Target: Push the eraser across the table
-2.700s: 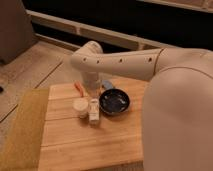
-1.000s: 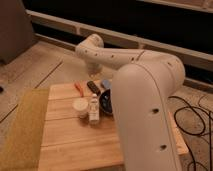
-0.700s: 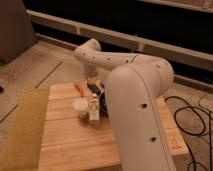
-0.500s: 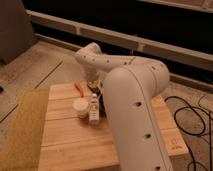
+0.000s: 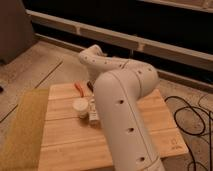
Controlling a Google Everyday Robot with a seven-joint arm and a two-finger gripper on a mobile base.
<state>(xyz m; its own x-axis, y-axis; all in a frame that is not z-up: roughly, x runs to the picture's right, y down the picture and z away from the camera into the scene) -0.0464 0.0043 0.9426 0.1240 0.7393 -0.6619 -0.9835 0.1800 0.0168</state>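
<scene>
at the far left a yellowish-green mat lies along the table's left edge. the table, pale planks with seams, fills the middle. toward its far side lies an orange-handled tool, and nearer the camera stands a white round cup. just beside the cup on its right is a small white bottle with a cap and a label. beyond it, by the orange tool, a dark bit shows at the arm's left edge. i take it for the gripper, low over the far-middle of the table, the rest of it hidden behind the thick white arm. whether it is released or clenched i cannot tell. past the table's right edge, black cables loop on the floor.

the step in hand looks like the approach — the gripper sits near the eraser, with no sign of a push made. the next move calls for setting the gripper low against one side of the eraser, then sliding it along the planks in a steady line, keeping off the cup and the orange tool so neither is dragged or tipped.
</scene>
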